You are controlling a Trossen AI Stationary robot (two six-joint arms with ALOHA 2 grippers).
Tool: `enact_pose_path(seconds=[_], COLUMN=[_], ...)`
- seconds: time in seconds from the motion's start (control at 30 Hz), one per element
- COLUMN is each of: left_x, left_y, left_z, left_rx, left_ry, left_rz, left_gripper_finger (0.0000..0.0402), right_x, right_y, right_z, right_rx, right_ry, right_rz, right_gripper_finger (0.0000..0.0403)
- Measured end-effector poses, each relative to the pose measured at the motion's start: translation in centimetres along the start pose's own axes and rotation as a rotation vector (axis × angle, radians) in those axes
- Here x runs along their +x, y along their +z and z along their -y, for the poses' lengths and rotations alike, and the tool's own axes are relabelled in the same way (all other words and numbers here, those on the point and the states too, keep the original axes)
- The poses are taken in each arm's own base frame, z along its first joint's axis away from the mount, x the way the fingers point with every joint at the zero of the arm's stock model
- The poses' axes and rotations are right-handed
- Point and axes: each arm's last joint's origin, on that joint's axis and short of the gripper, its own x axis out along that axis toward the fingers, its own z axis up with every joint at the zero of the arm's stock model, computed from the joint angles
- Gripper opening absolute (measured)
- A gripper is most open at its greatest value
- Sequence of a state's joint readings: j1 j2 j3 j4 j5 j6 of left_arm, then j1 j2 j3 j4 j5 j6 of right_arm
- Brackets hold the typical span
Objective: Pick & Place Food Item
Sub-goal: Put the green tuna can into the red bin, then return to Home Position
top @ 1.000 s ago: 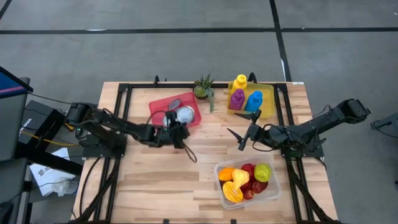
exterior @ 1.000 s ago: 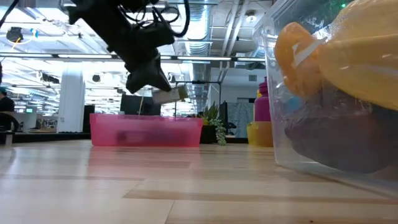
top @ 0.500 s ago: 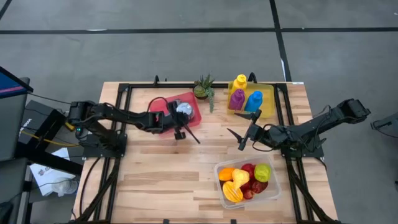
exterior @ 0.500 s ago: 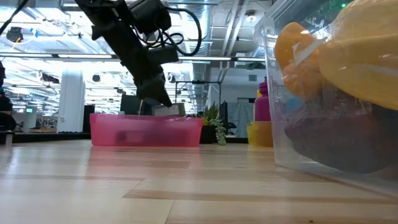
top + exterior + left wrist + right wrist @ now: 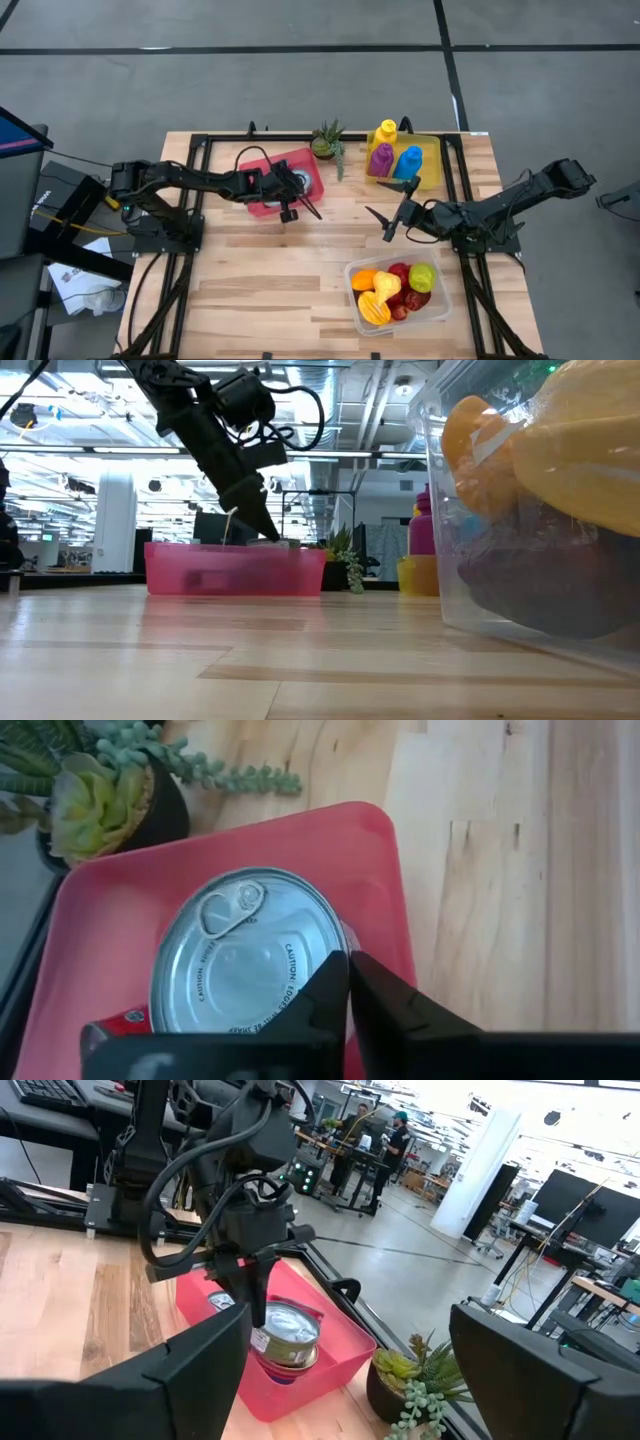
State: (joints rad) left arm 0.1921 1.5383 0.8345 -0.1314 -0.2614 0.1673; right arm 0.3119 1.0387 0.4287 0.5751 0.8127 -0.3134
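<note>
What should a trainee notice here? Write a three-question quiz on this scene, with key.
1. True or false: the tin can is in the red tray.
2. Which gripper is open? A: left gripper. B: right gripper.
3. What stands between the red tray and the yellow tray?
Key: 1 true; 2 B; 3 the potted succulent.

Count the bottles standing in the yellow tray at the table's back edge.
3: yellow bottle at the tray's rear, purple bottle in front of it, blue bottle beside the purple. None seems hidden.
</note>
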Motion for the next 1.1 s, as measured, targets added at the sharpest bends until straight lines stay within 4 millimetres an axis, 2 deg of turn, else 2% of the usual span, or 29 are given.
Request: enact_pose_path(seconds=[0.2, 0.5, 0.63, 0.77, 0.9, 1.0, 1.1], left_x=[0.0, 0.0, -0.9, -3.4, -7.2, -10.4, -12.6], left_y=[0.1, 0.3, 1.2, 2.7, 4.7, 5.4, 4.4], left_z=[0.0, 0.1, 0.3, 0.4, 0.5, 0.9, 1.5], left_rx=[-0.003, -0.005, -0.007, -0.028, -0.067, -0.108, -0.141], left_ry=[-0.004, -0.004, -0.063, -0.187, -0.266, -0.312, -0.328], left_rz=[0.012, 0.030, 0.123, 0.293, 0.530, 0.752, 0.965], left_gripper_finger=[0.0047, 0.0173, 0.0214, 0.0232, 0.0233, 0.0228, 0.0222], right_x=[0.0, 0.0, 0.0, 0.0, 0.1, 0.1, 0.1], right_y=[0.0, 0.0, 0.0, -0.1, -0.2, -0.2, -0.2], right_z=[0.0, 0.0, 0.0, 0.0, 0.0, 0.0, 0.0], right_rx=[0.000, 0.000, 0.000, 0.009, 0.010, 0.010, 0.014], right_ry=[0.000, 0.000, 0.000, 0.004, 0.004, 0.001, 0.002], right_rz=[0.000, 0.000, -0.001, -0.008, -0.015, -0.016, -0.017], right_gripper_finger=[0.0328, 0.0328, 0.0328, 0.0328, 0.0328, 0.0328, 0.0328])
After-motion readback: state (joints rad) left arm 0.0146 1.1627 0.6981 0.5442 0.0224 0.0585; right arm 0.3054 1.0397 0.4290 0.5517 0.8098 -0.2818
